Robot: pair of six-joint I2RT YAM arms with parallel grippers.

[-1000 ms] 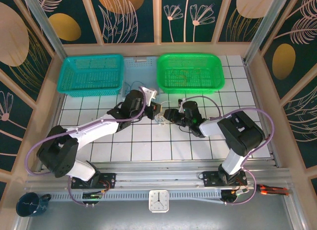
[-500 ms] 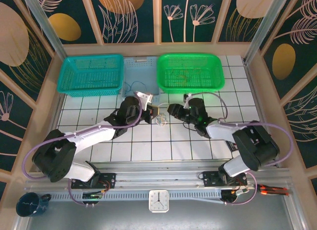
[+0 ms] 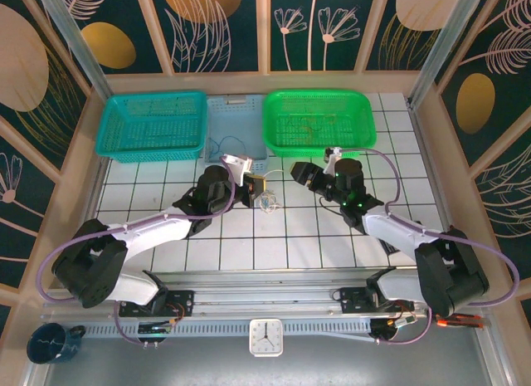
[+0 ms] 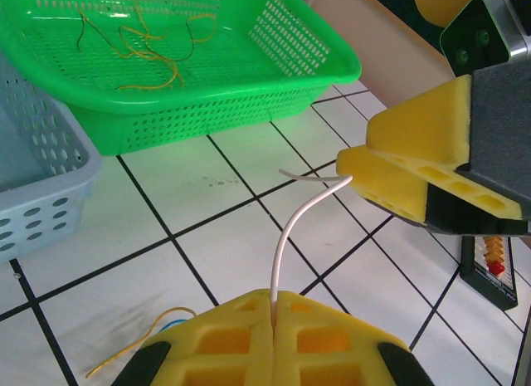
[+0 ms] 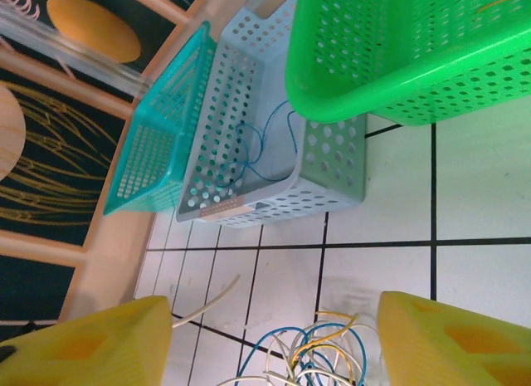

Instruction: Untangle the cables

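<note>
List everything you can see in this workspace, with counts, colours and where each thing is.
teal basket: one, teal, far left of the table
pale blue basket: one, pale blue, between the other two baskets
green basket: one, bright green, far right of centre
loose wires: several, mostly yellow, inside the green basket
blue wire: at least one, blue, in the pale blue basket
cable tangle: one clump, blue, yellow and whitish, on the tiles between the grippers
white cable: one, whitish, rising from the left gripper
clock: one, white, near edge, centre
cup: one, dark blue, near-left corner
left gripper: one, yellow pads, shut on the white cable
right gripper: one, yellow pads, open to the right of the tangle
</note>
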